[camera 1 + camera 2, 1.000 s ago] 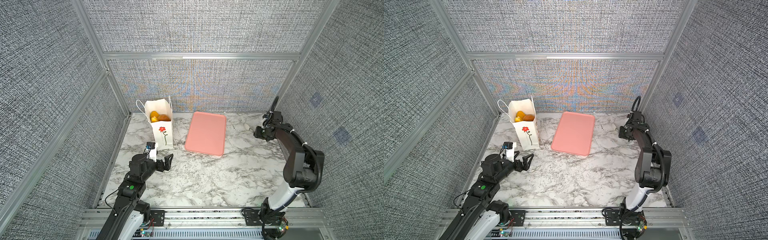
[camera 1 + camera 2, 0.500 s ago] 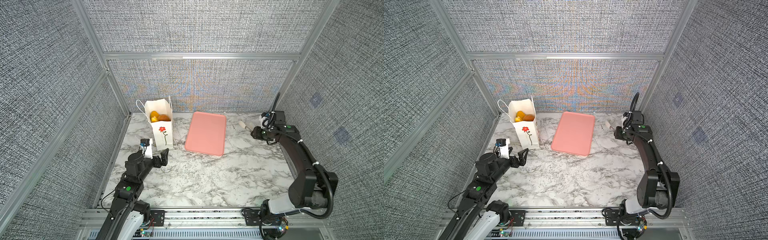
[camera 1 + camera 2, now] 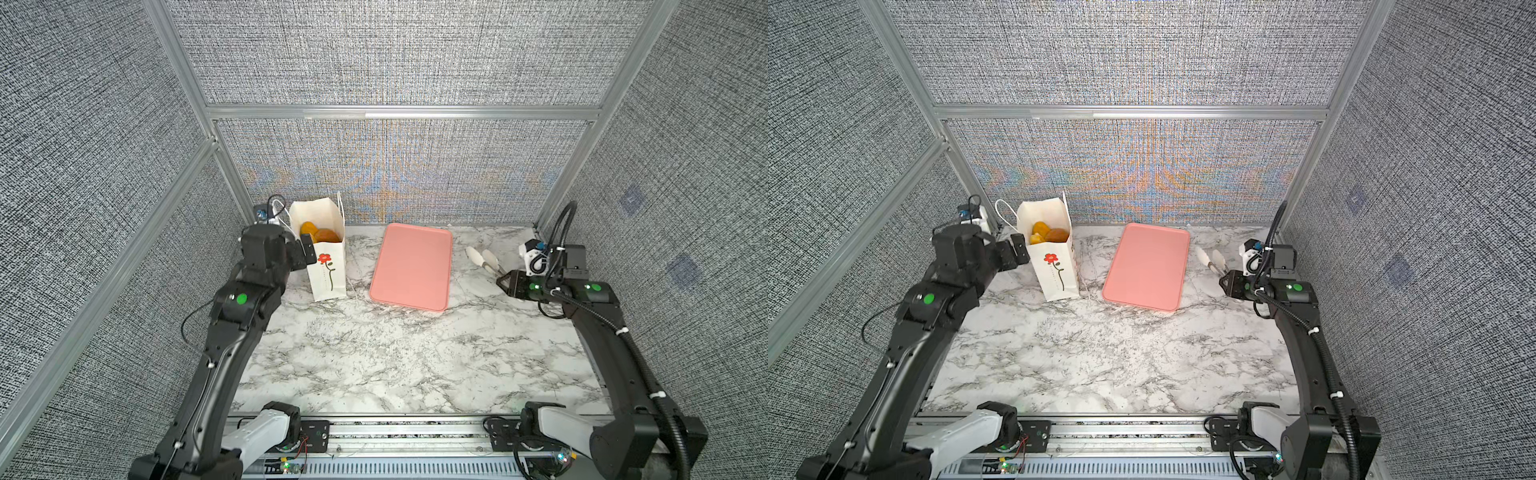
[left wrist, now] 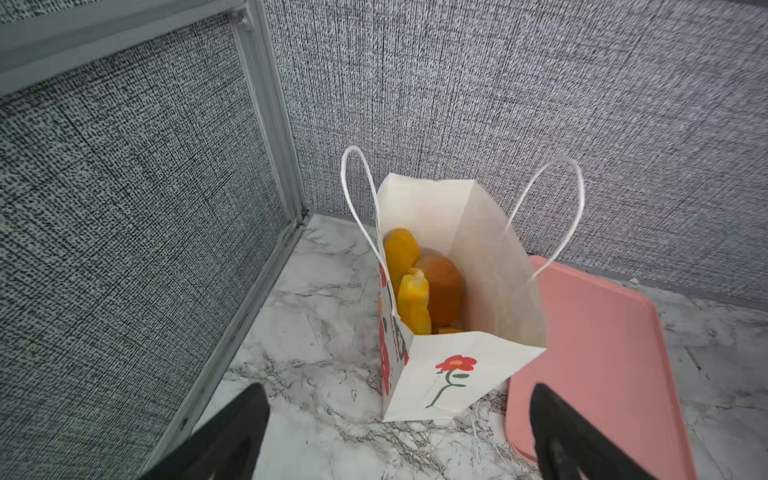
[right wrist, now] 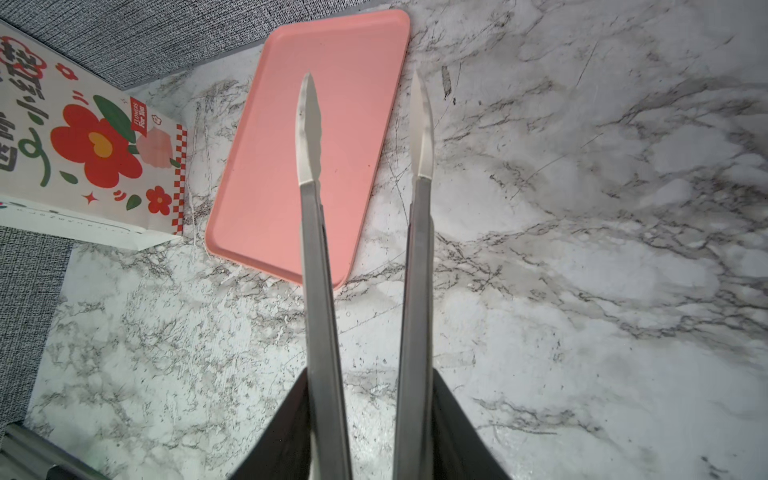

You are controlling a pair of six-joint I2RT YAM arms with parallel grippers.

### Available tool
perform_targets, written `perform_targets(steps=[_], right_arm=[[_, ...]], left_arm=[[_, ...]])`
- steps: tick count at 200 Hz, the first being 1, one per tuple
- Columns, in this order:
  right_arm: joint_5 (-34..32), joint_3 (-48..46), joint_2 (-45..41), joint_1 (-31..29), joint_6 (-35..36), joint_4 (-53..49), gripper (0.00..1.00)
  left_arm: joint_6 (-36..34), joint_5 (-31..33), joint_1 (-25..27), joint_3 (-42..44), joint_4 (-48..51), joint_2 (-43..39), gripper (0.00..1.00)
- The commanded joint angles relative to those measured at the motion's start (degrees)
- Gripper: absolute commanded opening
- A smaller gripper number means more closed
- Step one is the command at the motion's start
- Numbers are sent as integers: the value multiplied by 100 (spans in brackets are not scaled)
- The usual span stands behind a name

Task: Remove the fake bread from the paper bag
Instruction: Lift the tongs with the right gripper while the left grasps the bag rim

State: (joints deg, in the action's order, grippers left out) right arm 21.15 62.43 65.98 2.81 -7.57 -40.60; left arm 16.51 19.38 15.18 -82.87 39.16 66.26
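Two arms of black, rounded links: left arm point(image 3: 232, 340), right arm point(image 3: 611, 332). Round green dot point(image 3: 241, 298) near each wrist. White base housings point(image 3: 257, 430) at 7 and 5 o'clock in both top views. Black cable point(image 3: 555, 235) tied on with white ties point(image 3: 621, 331). Left end effector point(image 4: 398, 388) black, with wedge-shaped fingers point(image 4: 232, 436).

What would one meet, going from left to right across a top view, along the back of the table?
left gripper → paper bag → pink tray → tongs → right gripper, which holds the tongs
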Motion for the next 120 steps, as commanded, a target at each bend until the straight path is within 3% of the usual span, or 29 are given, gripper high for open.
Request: perform_targets(steps=[1, 45, 120], right_arm=[[250, -197, -189, -21, 0, 49, 40], [152, -236, -454, -20, 221, -137, 40], [193, -352, -724, -87, 206, -67, 40]], left_arm=[[67, 253, -21, -795, 909, 631, 99], [303, 468, -50, -2087, 1817, 1977, 99], [338, 734, -112, -2093, 1657, 2660, 96]])
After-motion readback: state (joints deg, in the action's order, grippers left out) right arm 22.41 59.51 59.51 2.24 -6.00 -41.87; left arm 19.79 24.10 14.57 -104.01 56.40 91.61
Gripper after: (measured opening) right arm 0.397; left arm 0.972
